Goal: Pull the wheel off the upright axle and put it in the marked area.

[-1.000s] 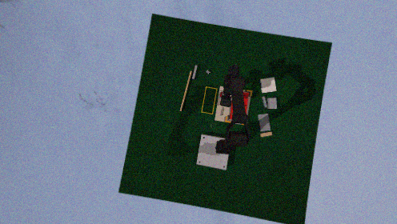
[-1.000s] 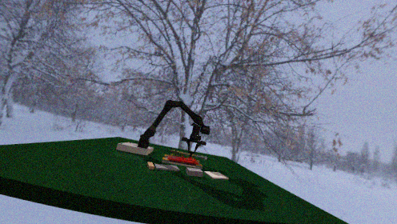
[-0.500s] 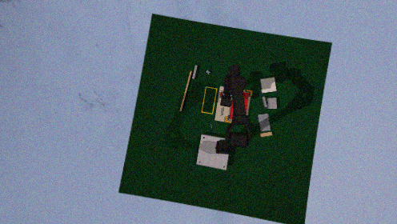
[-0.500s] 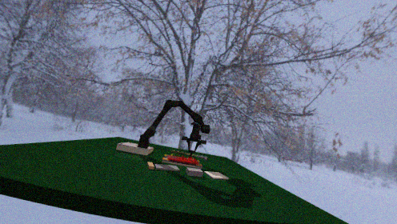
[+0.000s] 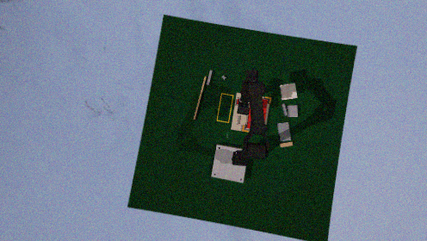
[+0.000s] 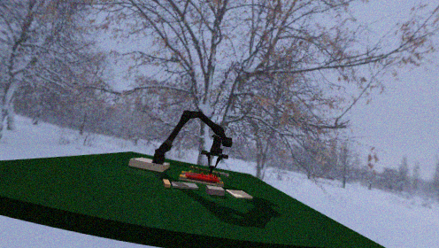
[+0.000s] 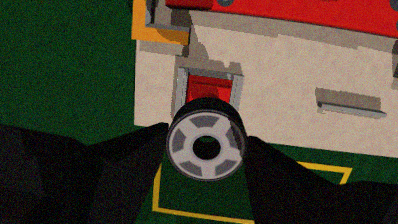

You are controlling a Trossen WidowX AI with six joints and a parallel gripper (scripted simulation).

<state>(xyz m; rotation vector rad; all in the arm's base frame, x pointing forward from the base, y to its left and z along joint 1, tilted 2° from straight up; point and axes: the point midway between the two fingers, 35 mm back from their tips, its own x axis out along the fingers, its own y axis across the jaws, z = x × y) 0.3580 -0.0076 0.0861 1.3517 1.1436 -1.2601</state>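
Observation:
My gripper (image 7: 207,137) (image 6: 211,171) is shut on the wheel (image 7: 206,170), a black tyre with a grey five-spoked hub. The wheel is held by its sides, its face toward the wrist camera, and it looks raised over the edge of the cream board (image 7: 290,125) (image 5: 234,126). Its centre hole looks dark and no axle shows through it. I cannot make out the upright axle in any view. The marked area, a yellow outline (image 5: 219,108) (image 7: 155,192), lies on the green table beside the board, partly behind the fingers and wheel in the wrist view.
A grey-walled slot with a red inside (image 7: 210,89) is just beyond the wheel. A long red part (image 7: 300,17) (image 6: 201,176) lies on the board, near an orange bracket (image 7: 160,36). Grey blocks (image 5: 288,91) (image 5: 284,131) stand right of the board; a long tan strip (image 5: 200,98) lies left.

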